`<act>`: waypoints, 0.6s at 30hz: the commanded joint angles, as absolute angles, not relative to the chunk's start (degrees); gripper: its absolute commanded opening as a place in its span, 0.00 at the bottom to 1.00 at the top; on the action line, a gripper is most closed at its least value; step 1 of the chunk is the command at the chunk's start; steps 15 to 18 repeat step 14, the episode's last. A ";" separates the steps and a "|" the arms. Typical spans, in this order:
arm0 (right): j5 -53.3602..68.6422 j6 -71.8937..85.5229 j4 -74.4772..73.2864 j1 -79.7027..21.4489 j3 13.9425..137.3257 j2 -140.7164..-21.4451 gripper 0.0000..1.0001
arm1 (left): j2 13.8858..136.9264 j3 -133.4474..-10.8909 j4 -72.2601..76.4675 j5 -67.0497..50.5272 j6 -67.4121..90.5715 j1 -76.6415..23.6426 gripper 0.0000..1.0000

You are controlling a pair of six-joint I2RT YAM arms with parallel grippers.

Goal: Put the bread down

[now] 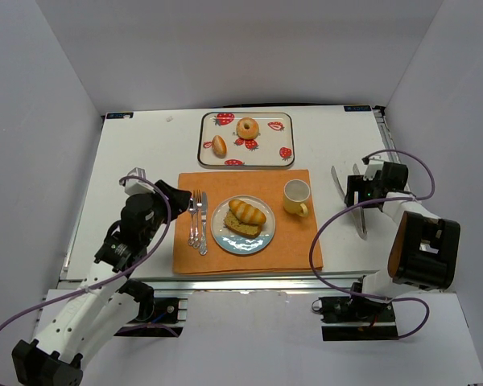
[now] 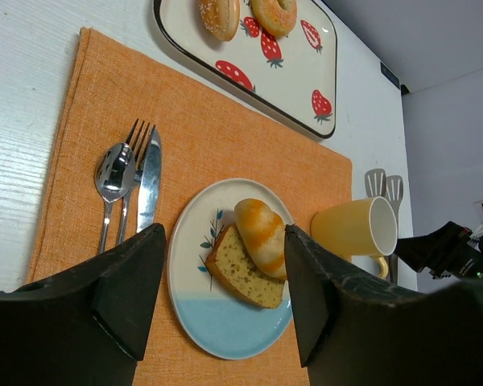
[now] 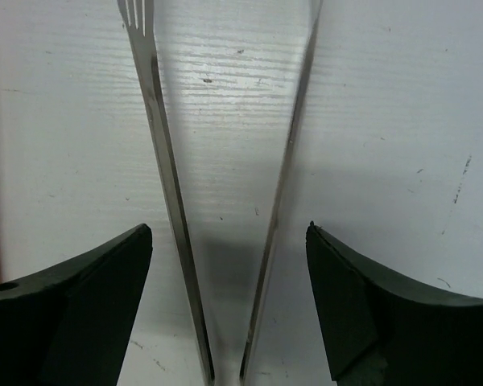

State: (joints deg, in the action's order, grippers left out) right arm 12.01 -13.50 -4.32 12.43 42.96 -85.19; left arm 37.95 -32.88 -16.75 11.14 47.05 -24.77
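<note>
Here the glossy, striped bread (image 1: 248, 211) leans on a crumbly cake slice (image 2: 237, 273) on the round glazed plate (image 1: 225, 241), set on a woven orange mat (image 1: 294, 245). The left gripper (image 2: 223, 233) hangs wide and empty left of the plate. The right gripper (image 3: 225, 233) gapes wide, straddling thin steel tongs (image 3: 165, 177) without gripping them.

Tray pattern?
The tray has red strawberries on cream, dark rim; clearest in left wrist view.

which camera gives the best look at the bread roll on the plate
Left wrist view: the roll sits mid-frame, close and unblocked, leaning on a cake slice. The top view shows it small on the plate. The right wrist view misses it, showing only tongs.
</note>
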 commanded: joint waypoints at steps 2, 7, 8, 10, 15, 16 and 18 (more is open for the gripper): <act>8.71 -16.08 -9.82 12.57 50.08 -86.13 0.83 | 36.30 -32.78 -16.87 11.69 47.20 -24.96 0.71; 7.12 -18.72 -14.24 12.48 56.68 -83.77 0.89 | 35.86 -32.61 -16.53 11.78 47.20 -24.96 0.73; 7.47 -18.89 -14.41 12.48 58.78 -83.24 0.89 | 35.77 -32.43 -16.18 11.78 47.37 -24.96 0.73; 9.30 -18.81 -15.55 12.31 61.25 -82.10 0.90 | 35.68 -32.08 -15.30 11.60 47.55 -24.96 0.73; 10.28 -16.35 -16.79 10.20 67.31 -81.65 0.90 | 36.21 -32.52 -14.68 11.08 47.29 -24.96 0.73; 10.28 -16.35 -16.79 10.20 67.31 -81.65 0.90 | 36.21 -32.52 -14.68 11.08 47.29 -24.96 0.73; 10.28 -16.35 -16.79 10.20 67.31 -81.65 0.90 | 36.21 -32.52 -14.68 11.08 47.29 -24.96 0.73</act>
